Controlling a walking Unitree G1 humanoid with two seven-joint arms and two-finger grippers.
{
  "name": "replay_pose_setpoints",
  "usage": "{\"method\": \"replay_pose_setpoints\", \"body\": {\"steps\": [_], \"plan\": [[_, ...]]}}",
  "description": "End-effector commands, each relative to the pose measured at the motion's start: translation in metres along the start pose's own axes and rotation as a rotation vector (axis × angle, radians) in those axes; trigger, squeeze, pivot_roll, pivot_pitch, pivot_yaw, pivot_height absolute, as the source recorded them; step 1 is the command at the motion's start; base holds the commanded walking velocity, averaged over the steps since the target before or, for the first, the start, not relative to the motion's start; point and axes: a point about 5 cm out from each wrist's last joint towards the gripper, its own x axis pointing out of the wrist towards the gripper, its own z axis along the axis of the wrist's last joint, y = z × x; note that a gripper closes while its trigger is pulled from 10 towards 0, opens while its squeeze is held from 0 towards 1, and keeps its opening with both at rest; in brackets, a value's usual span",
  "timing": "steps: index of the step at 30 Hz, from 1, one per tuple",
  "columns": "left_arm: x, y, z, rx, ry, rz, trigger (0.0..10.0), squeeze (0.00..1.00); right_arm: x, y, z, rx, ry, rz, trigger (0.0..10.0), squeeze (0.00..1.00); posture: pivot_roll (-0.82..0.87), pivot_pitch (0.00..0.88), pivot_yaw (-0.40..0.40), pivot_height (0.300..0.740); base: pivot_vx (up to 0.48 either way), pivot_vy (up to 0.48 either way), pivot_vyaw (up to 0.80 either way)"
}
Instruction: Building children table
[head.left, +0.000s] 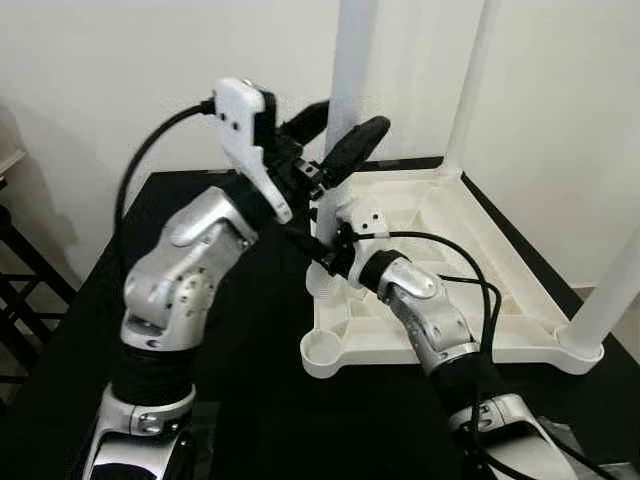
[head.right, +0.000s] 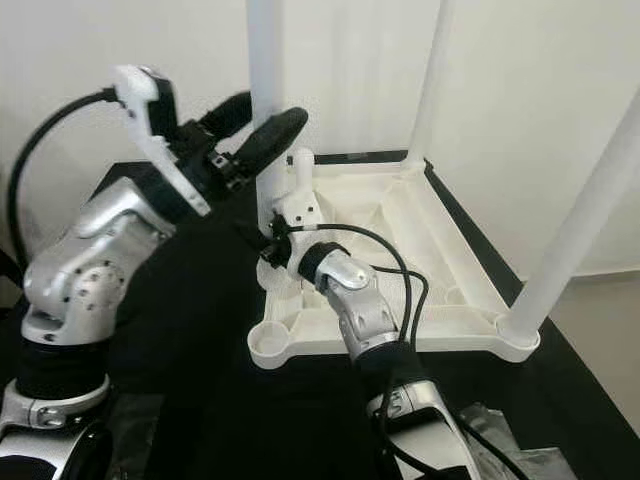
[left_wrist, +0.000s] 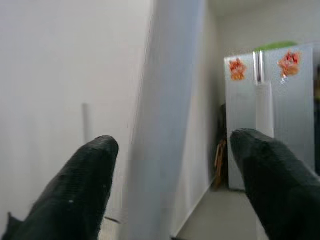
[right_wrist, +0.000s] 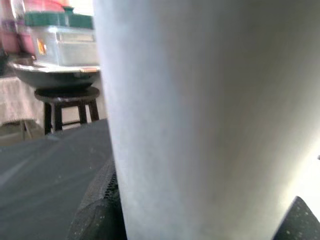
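A white table top (head.left: 480, 260) lies upside down on a black table (head.left: 250, 330). Three white legs are here: one held up off it at the left side (head.left: 350, 60), two standing in it, one at the far corner (head.left: 470, 90), one at the near right corner (head.left: 610, 290). The near left socket (head.left: 322, 350) holds no leg. My left gripper (head.left: 335, 135) is open, its fingers (left_wrist: 90, 170) on either side of the left leg high up. At the foot of the same leg, my right gripper (head.left: 325, 250) is shut on it.
A dark stool frame (head.left: 20, 270) stands left of the black table. A pale wall rises close behind. Clear plastic wrap (head.right: 500, 430) lies at the table's near right. The right wrist view holds a stool with a bowl (right_wrist: 65, 95).
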Motion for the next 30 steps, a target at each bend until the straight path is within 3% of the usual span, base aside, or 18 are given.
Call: {"method": "replay_pose_setpoints", "body": {"steps": [1,2,4,5,7,9,10,12,13,14,16,19,23,26,30], "plan": [[-0.011,0.015,0.005,-0.007,-0.008,0.067,10.0,1.0,0.002,-0.005,0.012,0.01,-0.041,0.008,0.0,0.0,-0.02,0.0,0.01,0.74,0.0,0.0,0.0],[-0.018,0.023,0.007,-0.008,-0.015,0.11,10.0,1.0,0.0,-0.008,0.014,0.018,-0.049,0.01,0.0,0.0,-0.02,0.0,0.01,0.74,0.0,0.0,0.0],[-0.047,0.054,0.007,0.041,0.026,0.29,10.0,1.0,-0.005,-0.015,0.021,0.063,-0.076,0.064,0.0,0.0,-0.01,0.0,0.004,0.74,0.0,0.0,0.0],[-0.047,0.054,0.007,0.041,0.026,0.29,10.0,1.0,-0.005,-0.015,0.021,0.063,-0.076,0.064,0.0,0.0,-0.01,0.0,0.004,0.74,0.0,0.0,0.0],[-0.075,0.072,0.002,0.089,0.09,0.436,10.0,1.0,-0.01,-0.017,0.027,0.103,-0.102,0.153,0.0,0.0,0.0,0.0,0.001,0.74,0.0,0.0,0.0],[-0.075,0.072,0.002,0.089,0.09,0.436,10.0,1.0,-0.01,-0.017,0.027,0.103,-0.102,0.153,0.0,0.0,0.0,0.0,0.001,0.74,0.0,0.0,0.0],[-0.093,0.076,-0.009,0.097,0.15,0.514,10.0,1.0,-0.014,-0.015,0.028,0.128,-0.099,0.234,1.3,0.0,0.01,0.009,-0.002,0.74,0.0,0.0,0.0],[-0.093,0.076,-0.009,0.097,0.15,0.514,10.0,1.0,-0.014,-0.015,0.028,0.128,-0.099,0.234,1.3,0.0,0.01,0.009,-0.002,0.74,0.0,0.0,0.0],[-0.11,0.072,-0.025,0.1,0.238,0.565,10.0,0.0,-0.018,-0.01,0.029,0.12,-0.084,0.322,10.0,0.0,0.02,0.038,-0.008,0.74,0.0,0.0,0.0],[-0.126,0.062,-0.042,0.072,0.314,0.593,10.0,0.0,-0.023,-0.002,0.029,0.112,-0.061,0.432,10.0,0.0,0.02,0.078,-0.011,0.74,0.0,0.0,0.0],[-0.126,0.062,-0.042,0.072,0.314,0.593,10.0,0.0,-0.023,-0.002,0.029,0.112,-0.061,0.432,10.0,0.0,0.02,0.078,-0.011,0.74,0.0,0.0,0.0],[-0.144,0.021,-0.075,0.009,0.421,0.612,10.0,0.0,-0.028,0.019,0.034,0.113,-0.008,0.663,10.0,0.0,0.03,0.152,-0.026,0.74,0.0,0.0,0.0],[-0.145,0.015,-0.078,0.013,0.43,0.622,10.0,0.0,-0.027,0.022,0.034,0.112,0.005,0.706,10.0,0.0,0.03,0.159,-0.027,0.74,0.0,0.0,0.0],[-0.147,0.012,-0.076,0.019,0.404,0.677,10.0,0.0,-0.028,0.029,0.038,0.113,0.019,0.801,10.0,0.0,0.03,0.212,-0.033,0.74,0.0,0.0,0.0],[-0.158,0.011,-0.063,0.124,0.416,0.749,10.0,0.0,-0.034,0.03,0.046,0.154,0.026,0.922,10.0,0.0,0.06,0.266,-0.038,0.74,0.0,0.0,0.0]]}}
